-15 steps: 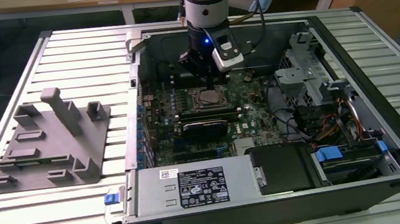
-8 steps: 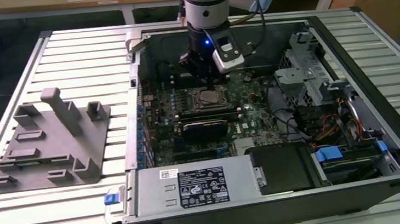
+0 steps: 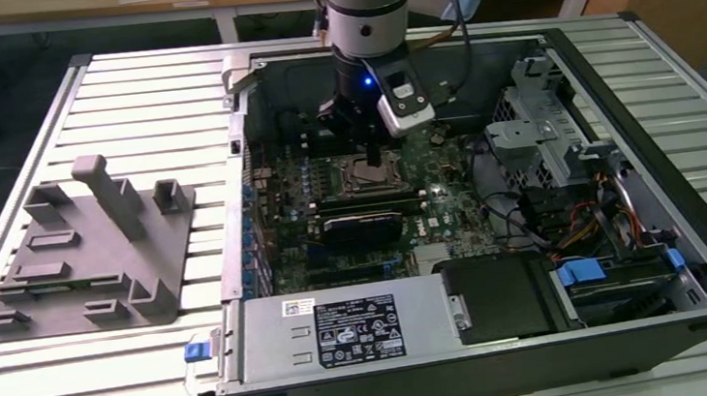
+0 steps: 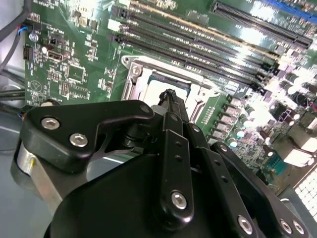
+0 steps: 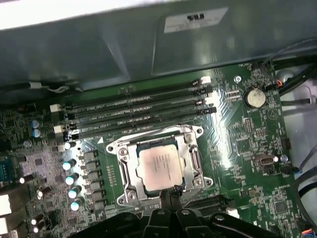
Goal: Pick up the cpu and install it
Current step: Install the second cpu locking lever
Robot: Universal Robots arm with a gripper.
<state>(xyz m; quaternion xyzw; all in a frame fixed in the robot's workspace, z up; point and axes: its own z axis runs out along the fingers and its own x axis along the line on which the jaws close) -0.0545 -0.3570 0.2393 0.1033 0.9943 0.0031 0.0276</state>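
The cpu point(image 5: 161, 168), a flat square chip with a silvery-beige top, lies inside the metal-framed socket point(image 5: 124, 166) on the green motherboard point(image 5: 237, 139). In the second wrist view part of the cpu point(image 4: 153, 90) shows just beyond the black fingers. My gripper point(image 5: 172, 191) hangs just above the socket's edge, fingers drawn together, shut with nothing between them. In the exterior view my gripper point(image 3: 376, 160) points down into the open computer case, right over the socket point(image 3: 362, 172).
Long memory slots point(image 5: 138, 111) run beside the socket, and capacitors point(image 5: 72, 178) line another side. The case walls point(image 3: 240, 102), a drive cage point(image 3: 542, 131), cables point(image 3: 577, 225) and the power supply point(image 3: 340, 331) ring the board. A grey fixture block point(image 3: 86, 253) sits at the exterior view's left.
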